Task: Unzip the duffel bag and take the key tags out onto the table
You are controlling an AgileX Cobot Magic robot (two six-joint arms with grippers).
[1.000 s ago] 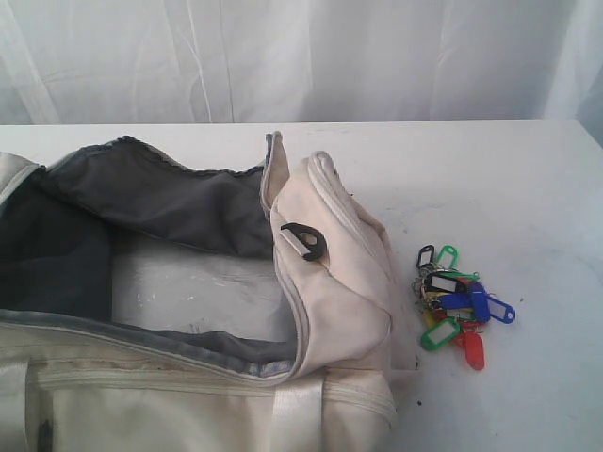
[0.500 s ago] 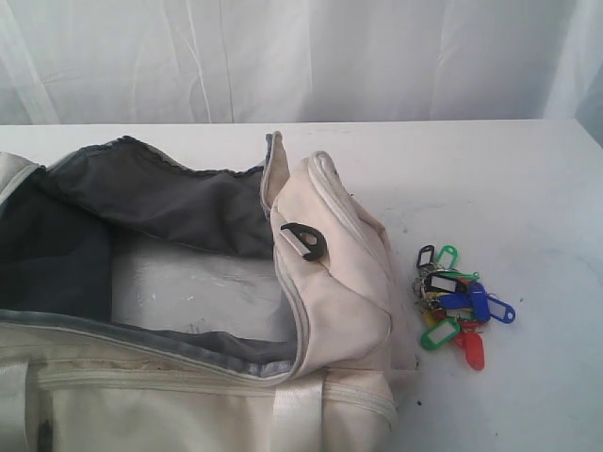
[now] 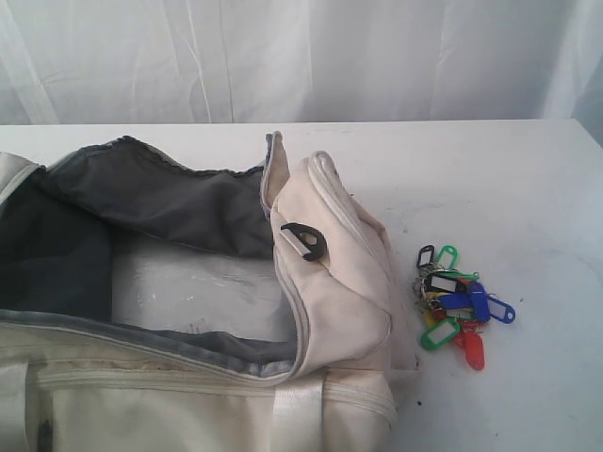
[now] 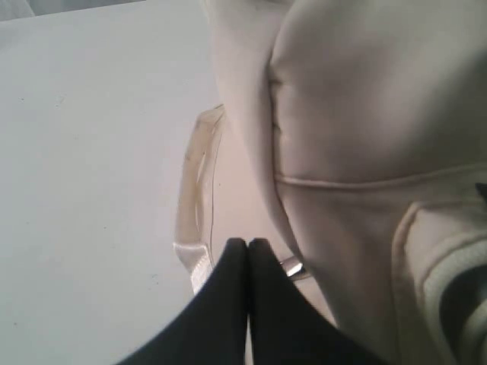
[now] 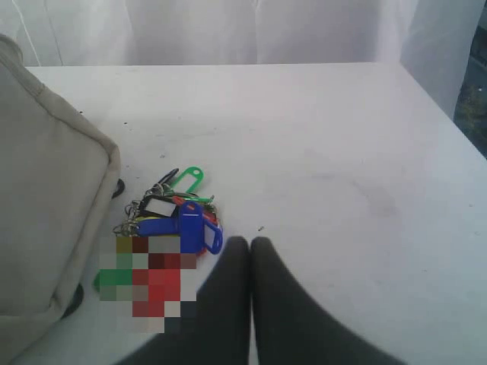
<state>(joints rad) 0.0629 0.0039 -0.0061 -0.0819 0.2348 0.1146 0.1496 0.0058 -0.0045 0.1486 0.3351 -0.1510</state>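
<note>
The cream duffel bag [image 3: 330, 273] lies unzipped on the left of the white table [image 3: 509, 179], its dark grey lining [image 3: 160, 202] showing. The key tags [image 3: 457, 303], a bunch in blue, green, red and black, rest on the table just right of the bag's end. In the right wrist view the key tags [image 5: 179, 220] lie close beside my right gripper [image 5: 249, 245], which is shut and empty. My left gripper [image 4: 248, 245] is almost shut, over a webbing strap [image 4: 199, 255] beside the duffel bag [image 4: 358, 114]. Neither arm shows in the exterior view.
A black D-ring [image 3: 303, 239] hangs on the bag's end panel. A white curtain [image 3: 301, 56] closes off the far side of the table. Bare tabletop [image 5: 342, 152] stretches past the tags to the right.
</note>
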